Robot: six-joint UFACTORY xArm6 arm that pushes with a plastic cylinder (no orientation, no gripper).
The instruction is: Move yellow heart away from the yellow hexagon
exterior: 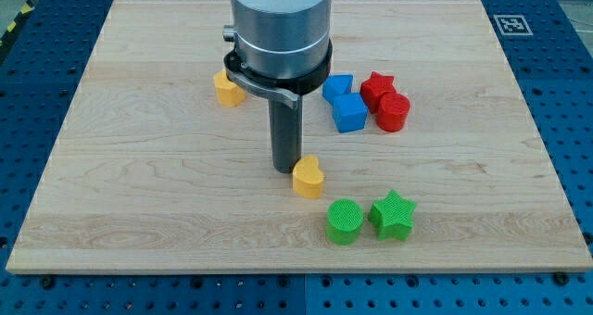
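Observation:
The yellow heart [309, 178] lies near the middle of the wooden board [139, 167], a little below centre. My tip [286, 170] stands just to the heart's upper left, touching or almost touching it. The yellow hexagon [228, 89] lies up and to the left, partly behind the arm's grey body [280, 28]. The heart and the hexagon are well apart.
A blue block [337, 87] and a blue cube [350, 113] lie right of the arm, with a red star [377, 87] and a red cylinder [393, 111] beside them. A green cylinder [346, 221] and a green star [393, 215] lie below right of the heart.

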